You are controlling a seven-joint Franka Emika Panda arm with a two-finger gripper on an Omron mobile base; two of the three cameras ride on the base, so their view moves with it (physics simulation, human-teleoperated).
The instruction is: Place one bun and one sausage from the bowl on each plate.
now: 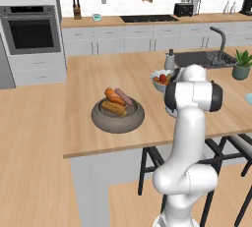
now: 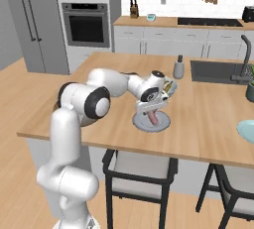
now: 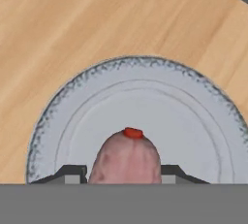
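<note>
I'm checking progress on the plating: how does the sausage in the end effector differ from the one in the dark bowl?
The held sausage hangs end-down over the plate, between the end effector fingers; the other sausage lies on its side in the bowl, free of any grip. The held one has no bun by it; the bowl one rests beside two buns. Both are slim, pinkish-brown cylinders.

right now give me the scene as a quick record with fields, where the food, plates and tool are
tool: over the near plate, shut on a sausage
near plate: on the island, sausage end just above its middle
dark bowl: on the island, holds two buns and one sausage
second plate: at the island's right edge, looks bare
fruit bowl: behind the arm
done so far: no bun on a plate yet
</note>
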